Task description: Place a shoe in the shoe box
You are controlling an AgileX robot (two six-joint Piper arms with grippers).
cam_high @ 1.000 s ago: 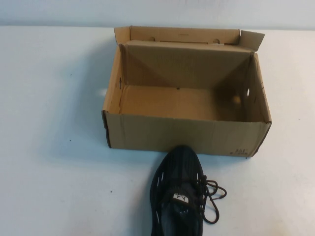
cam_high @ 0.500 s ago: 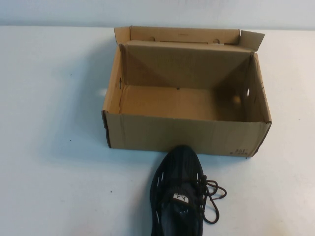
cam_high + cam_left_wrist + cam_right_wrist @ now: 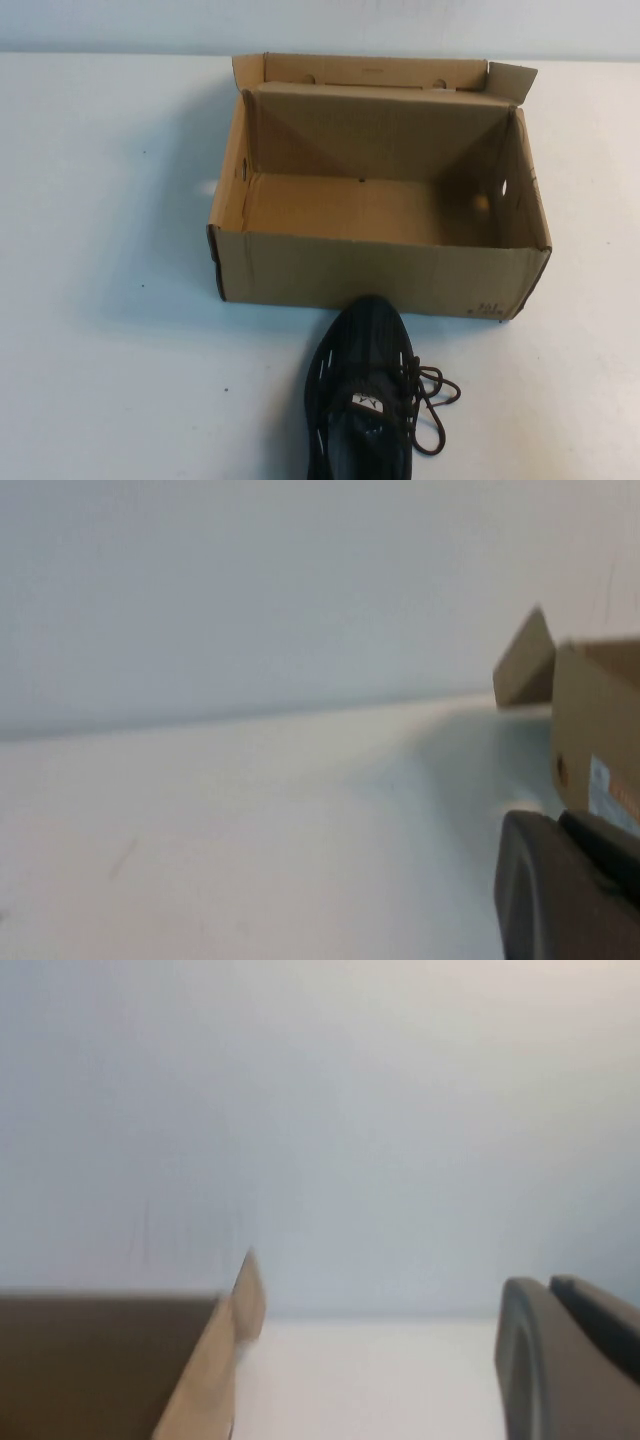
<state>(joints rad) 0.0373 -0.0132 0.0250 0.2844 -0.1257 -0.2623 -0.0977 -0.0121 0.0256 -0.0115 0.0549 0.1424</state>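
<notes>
The black lace-up shoe (image 3: 365,400) lies on the white table at the front middle, its toe touching the near wall of the shoe box (image 3: 380,275); its heel is cut off by the frame edge. The brown cardboard box stands open and empty, flaps upright. Neither gripper shows in the high view. In the left wrist view my left gripper (image 3: 560,820) is raised over the table to the left of the box (image 3: 590,710), its jaws together and holding nothing. In the right wrist view my right gripper (image 3: 550,1282) is beside the box (image 3: 110,1360), jaws together and holding nothing.
The white table (image 3: 110,300) spreads to both sides of the box. The shoe's loose laces (image 3: 435,400) trail to its right. A pale wall (image 3: 320,25) rises behind the table's far edge.
</notes>
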